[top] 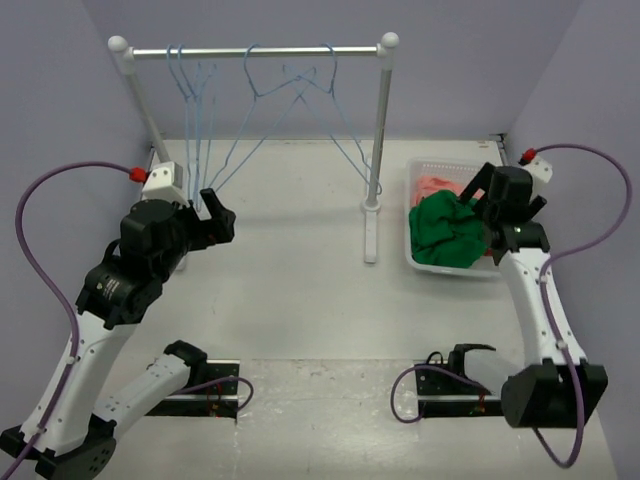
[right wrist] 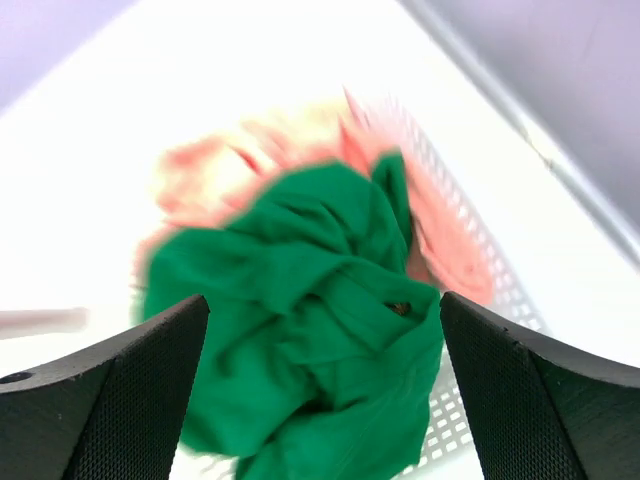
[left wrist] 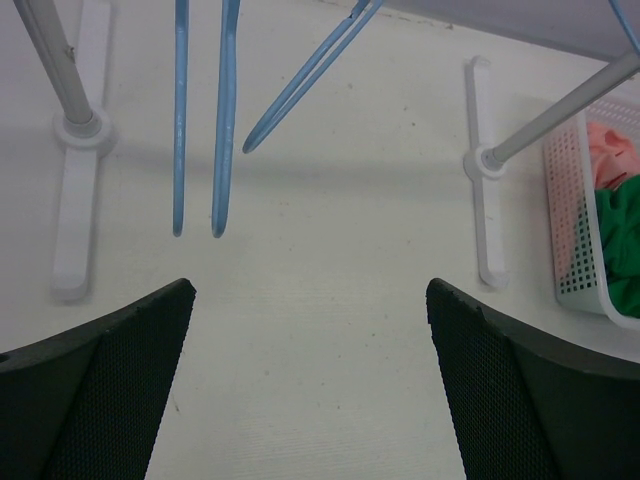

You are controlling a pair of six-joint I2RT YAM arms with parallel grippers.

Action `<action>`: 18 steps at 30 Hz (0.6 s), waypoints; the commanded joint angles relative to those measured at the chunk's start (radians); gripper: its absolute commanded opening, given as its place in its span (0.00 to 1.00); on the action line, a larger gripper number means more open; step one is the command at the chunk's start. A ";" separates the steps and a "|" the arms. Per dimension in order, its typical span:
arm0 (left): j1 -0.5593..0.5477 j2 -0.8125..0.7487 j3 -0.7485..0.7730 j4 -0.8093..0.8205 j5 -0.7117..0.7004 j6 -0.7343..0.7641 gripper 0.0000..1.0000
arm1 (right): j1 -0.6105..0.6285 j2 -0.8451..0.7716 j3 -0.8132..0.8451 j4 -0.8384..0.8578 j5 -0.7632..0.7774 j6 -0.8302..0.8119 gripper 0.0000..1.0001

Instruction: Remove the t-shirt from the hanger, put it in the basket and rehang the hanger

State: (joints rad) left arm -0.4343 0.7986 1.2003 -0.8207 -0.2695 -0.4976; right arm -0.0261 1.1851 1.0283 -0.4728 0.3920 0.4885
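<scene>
The t-shirt (right wrist: pixel 300 340) lies crumpled in the basket (top: pixel 420 262) at 3 o'clock on the desk (top: pixel 300 290), on top of a pink garment (right wrist: pixel 200 180). My right gripper (right wrist: pixel 322 297) hangs over it, spread wide and holding nothing. My left gripper (left wrist: pixel 308 285), at 9 o'clock, is also wide and empty, with bare blue hangers (left wrist: pixel 224 120) at its 12 o'clock.

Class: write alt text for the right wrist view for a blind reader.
A crumpled dark green fabric t-shirt lies atop a salmon-pink garment in a white perforated plastic basket. The right gripper's open black fingers frame it.
</scene>
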 commanded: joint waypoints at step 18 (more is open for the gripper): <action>-0.003 -0.068 -0.182 0.160 -0.094 -0.041 1.00 | 0.002 -0.643 -0.210 -0.231 -0.185 0.052 0.99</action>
State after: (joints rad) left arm -0.4343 0.7433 1.0283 -0.7322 -0.3153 -0.5159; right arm -0.0261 0.5671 0.8516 -0.6781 0.2588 0.5339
